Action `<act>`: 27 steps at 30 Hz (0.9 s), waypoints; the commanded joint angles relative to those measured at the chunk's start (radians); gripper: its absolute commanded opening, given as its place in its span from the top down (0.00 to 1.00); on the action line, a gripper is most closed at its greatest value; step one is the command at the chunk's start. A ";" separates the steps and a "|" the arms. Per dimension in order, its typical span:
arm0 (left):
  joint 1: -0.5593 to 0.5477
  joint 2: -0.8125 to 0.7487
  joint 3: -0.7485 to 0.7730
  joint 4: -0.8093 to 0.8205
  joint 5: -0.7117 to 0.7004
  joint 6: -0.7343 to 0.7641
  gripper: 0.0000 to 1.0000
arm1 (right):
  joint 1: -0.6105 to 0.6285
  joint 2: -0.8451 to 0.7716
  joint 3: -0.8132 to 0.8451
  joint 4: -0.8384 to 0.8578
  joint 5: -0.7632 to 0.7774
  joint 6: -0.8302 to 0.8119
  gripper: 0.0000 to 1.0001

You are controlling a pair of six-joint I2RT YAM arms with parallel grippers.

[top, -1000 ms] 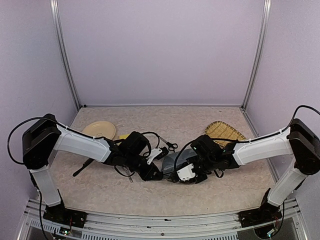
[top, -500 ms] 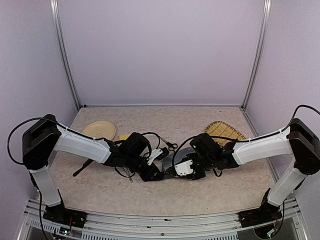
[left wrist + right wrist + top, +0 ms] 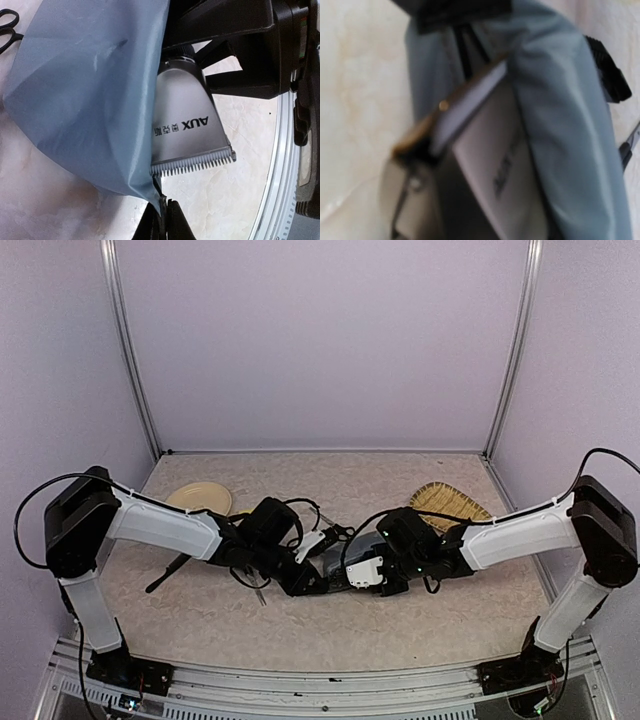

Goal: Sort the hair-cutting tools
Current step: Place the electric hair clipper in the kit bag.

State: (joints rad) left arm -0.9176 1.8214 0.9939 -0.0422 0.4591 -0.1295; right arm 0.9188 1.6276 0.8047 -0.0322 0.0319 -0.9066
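The left gripper is fully closed, its two fingers pinching the lower corner of the pouch at the zip edge, so the grey cloth hangs up and away from them. The right gripper faces it from the other side. Its jaws are partly closed on the black rear body of the clipper and hold it clear of the table.

The clipper's silver head points toward the left gripper, toothed blade edge foremost. One long side of the head is tucked behind the pouch's open edge and the other side is bare. The right wrist view is blurred, but it shows the clipper close up with grey cloth lying along its side.

Both grippers, the pouch and the clipper meet about mid-table, a little nearer the near edge than the far one.

Scissors lie just behind the pouch, toward the far edge, and their black handles show at the pouch's upper corner in the left wrist view. A comb lies near the left edge, beside the left arm. A plate sits toward the far left corner, and a woven tray sits toward the far right corner.
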 commanded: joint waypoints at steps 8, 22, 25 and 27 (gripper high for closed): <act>0.013 -0.034 0.044 -0.090 0.110 0.000 1.00 | -0.017 0.084 0.038 -0.101 0.132 0.025 0.88; 0.040 -0.009 0.030 -0.068 0.099 -0.031 0.94 | -0.018 0.034 0.023 -0.152 0.129 -0.069 0.85; 0.038 -0.006 0.024 -0.066 0.121 -0.029 0.97 | -0.019 0.050 0.040 -0.159 0.149 -0.049 0.86; 0.033 -0.009 0.020 -0.055 0.117 -0.036 0.98 | -0.018 0.040 0.045 -0.173 0.117 -0.039 0.86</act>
State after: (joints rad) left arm -0.8822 1.8214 1.0183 -0.1017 0.5442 -0.1566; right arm 0.9112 1.6768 0.8444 -0.1440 0.1513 -0.9642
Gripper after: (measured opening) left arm 0.025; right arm 0.384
